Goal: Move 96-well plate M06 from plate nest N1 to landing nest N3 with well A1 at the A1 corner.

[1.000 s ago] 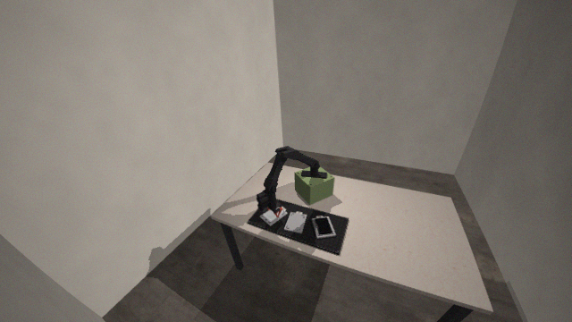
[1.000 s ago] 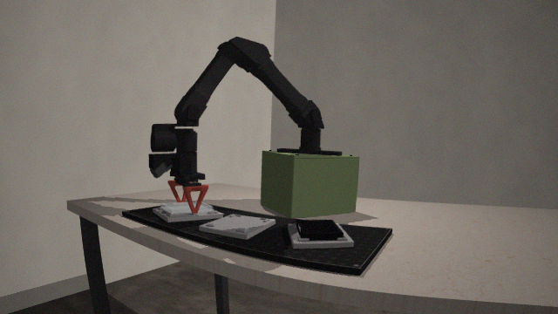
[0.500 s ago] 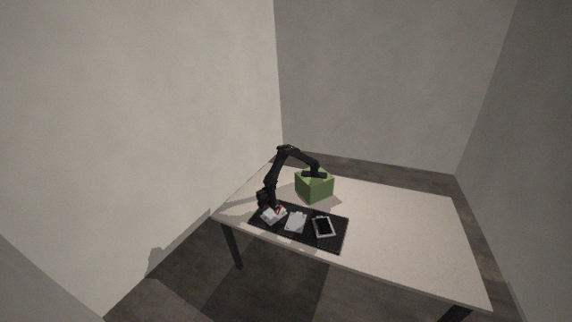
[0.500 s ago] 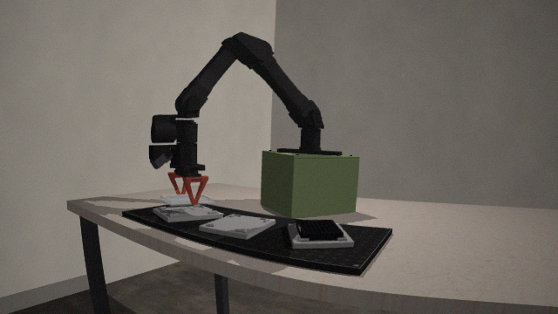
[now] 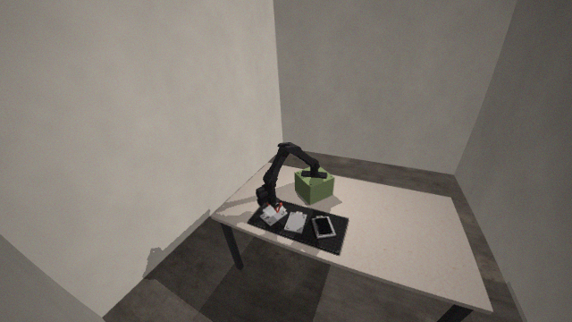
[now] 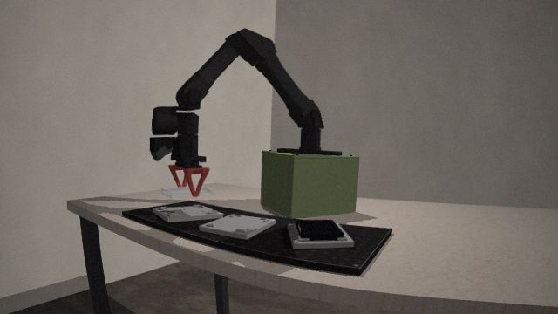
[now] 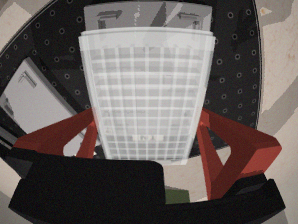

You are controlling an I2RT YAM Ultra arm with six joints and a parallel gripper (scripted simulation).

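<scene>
My gripper (image 6: 189,180), with red fingers, is shut on a clear 96-well plate (image 6: 187,192) across its width. It holds the plate level, a little above the leftmost grey nest (image 6: 187,213). In the wrist view the plate (image 7: 147,92) fills the middle between the fingers, with the bare nest (image 7: 148,15) beneath it. The middle grey nest (image 6: 237,225) is empty. A black plate (image 6: 319,229) sits in the rightmost nest. All three also show in the top view: the held plate (image 5: 273,214), the middle nest (image 5: 296,222) and the black plate (image 5: 323,226). I cannot read any labels.
The nests stand on a black deck mat (image 6: 261,237) near the table's front left edge. The arm's base sits on a green box (image 6: 309,183) just behind the mat. The table's left edge is close to the gripper.
</scene>
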